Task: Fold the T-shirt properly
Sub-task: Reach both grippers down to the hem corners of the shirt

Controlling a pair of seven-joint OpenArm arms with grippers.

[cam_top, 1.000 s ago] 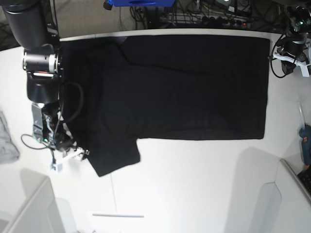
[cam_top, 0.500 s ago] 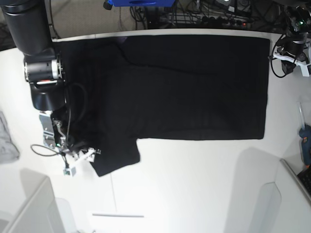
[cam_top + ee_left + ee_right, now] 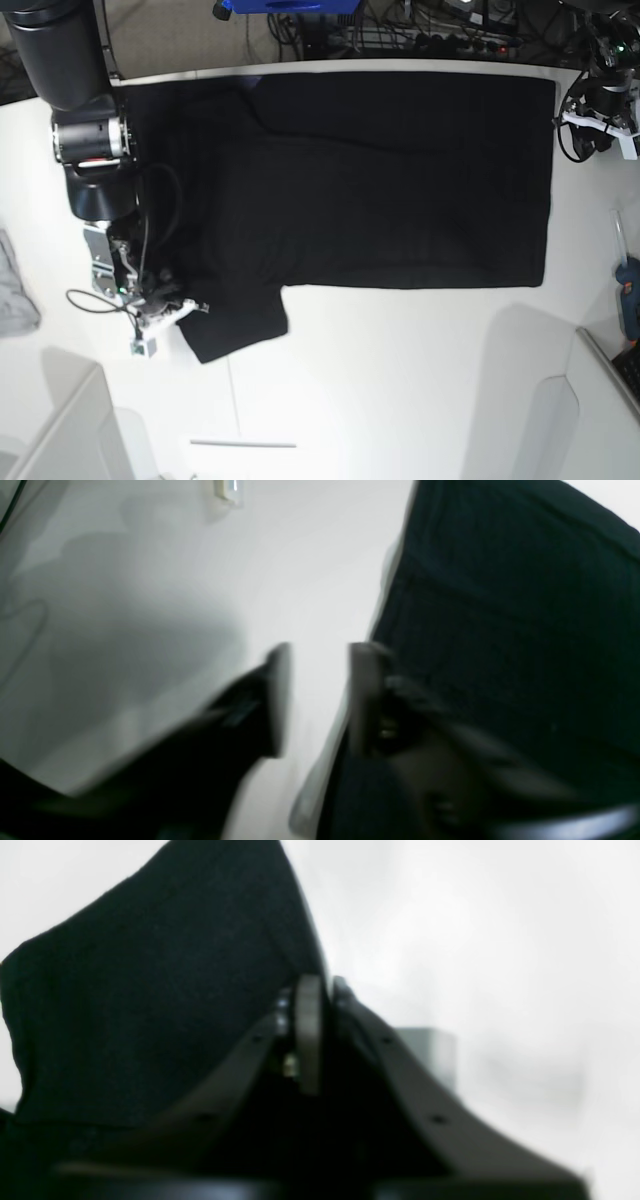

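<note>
The black T-shirt [image 3: 380,180] lies spread flat on the white table [image 3: 400,370], collar end at the left. My right gripper [image 3: 186,311] is at the lower left sleeve [image 3: 235,320]. In the right wrist view the right gripper [image 3: 322,1005] is shut on the sleeve's edge, with the black T-shirt [image 3: 150,990] rising to the left of the fingers. My left gripper [image 3: 320,695] hangs open over bare table beside the T-shirt [image 3: 500,605], its right finger [image 3: 362,695] just at the cloth's edge. In the base view that arm [image 3: 600,100] is off the shirt's far right corner.
A small grey cloth [image 3: 12,290] lies at the table's left edge. A blue tool [image 3: 628,285] sits at the right edge. White bins stand at the lower left [image 3: 60,430] and lower right [image 3: 590,400]. A thin white stick [image 3: 243,443] lies near the front. Cables [image 3: 420,30] run behind the table.
My right gripper has slid rightward along the table onto the lower left sleeve's edge and has gone from open to shut there. The left arm has barely moved.
</note>
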